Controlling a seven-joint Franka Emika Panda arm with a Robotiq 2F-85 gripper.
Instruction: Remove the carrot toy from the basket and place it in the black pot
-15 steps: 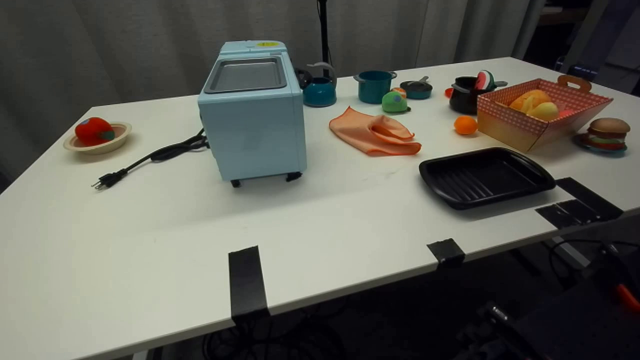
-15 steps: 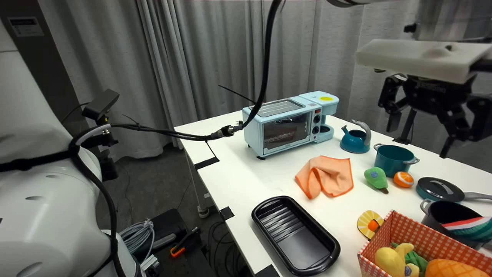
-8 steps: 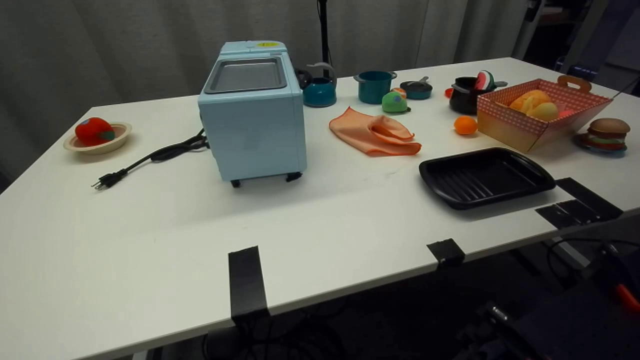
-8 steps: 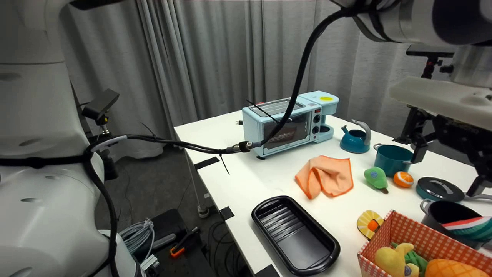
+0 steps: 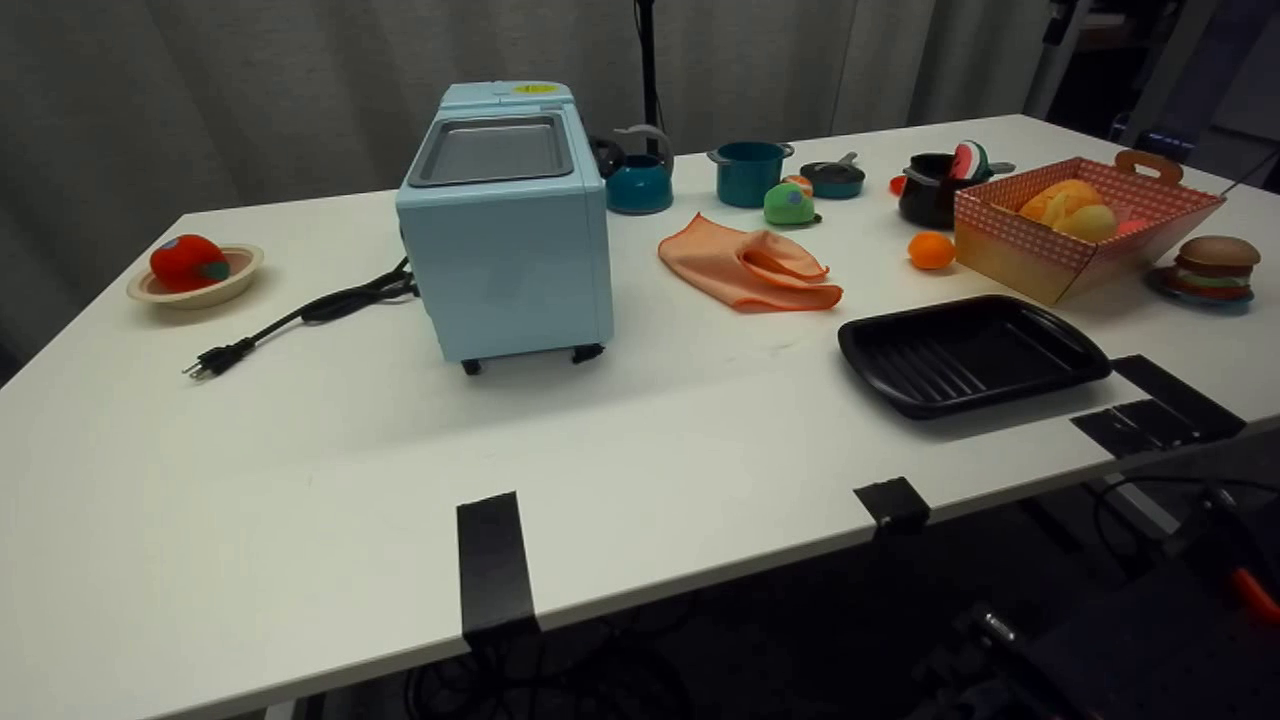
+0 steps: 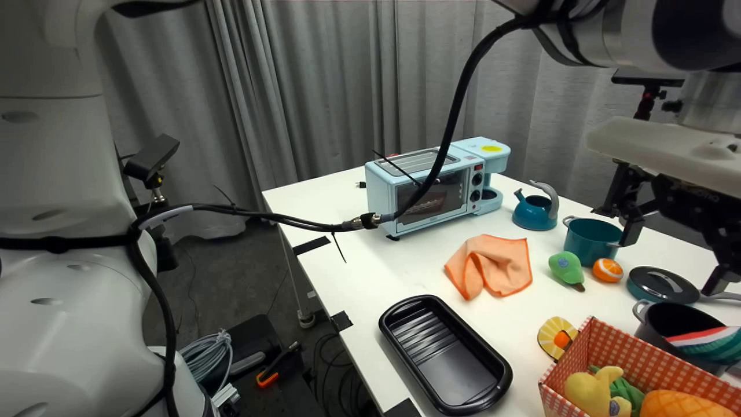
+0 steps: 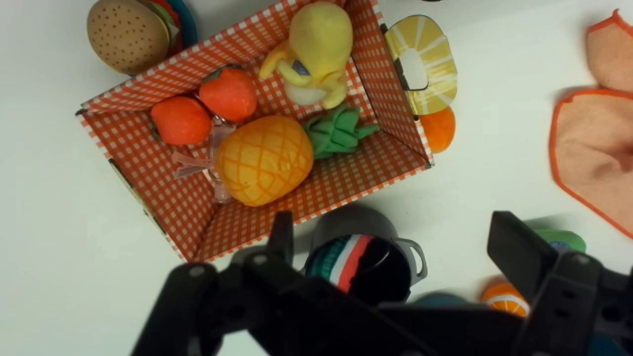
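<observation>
I see no carrot toy in any view; it is hidden or out of view. The red-and-white checked basket [image 7: 376, 165] holds a pineapple toy [image 7: 267, 159], a yellow banana-like toy [image 7: 321, 44] and two red strawberry-like toys [image 7: 228, 95]. The basket also shows in both exterior views [image 5: 1010, 245] [image 6: 654, 353]. The black pot [image 7: 353, 221] stands beside it with a watermelon slice [image 7: 341, 259] inside; the pot shows in both exterior views [image 5: 928, 197] [image 6: 651, 327]. My gripper [image 7: 390, 227] is open and empty, above the pot; it also shows in an exterior view [image 6: 676, 260].
A black ridged pan [image 6: 446, 353] lies near the table edge. An orange cloth [image 6: 492, 266], green toy [image 6: 566, 267], orange half [image 6: 608, 270], teal pot [image 6: 591, 240], lidded teal pan [image 6: 663, 285] and toaster oven [image 6: 428, 185] stand around. A burger toy [image 7: 127, 35] sits beside the basket.
In an exterior view my gripper has moved lower and to the right, toward the pot and basket, and is nearly still over the last half second. The toys have not moved.
</observation>
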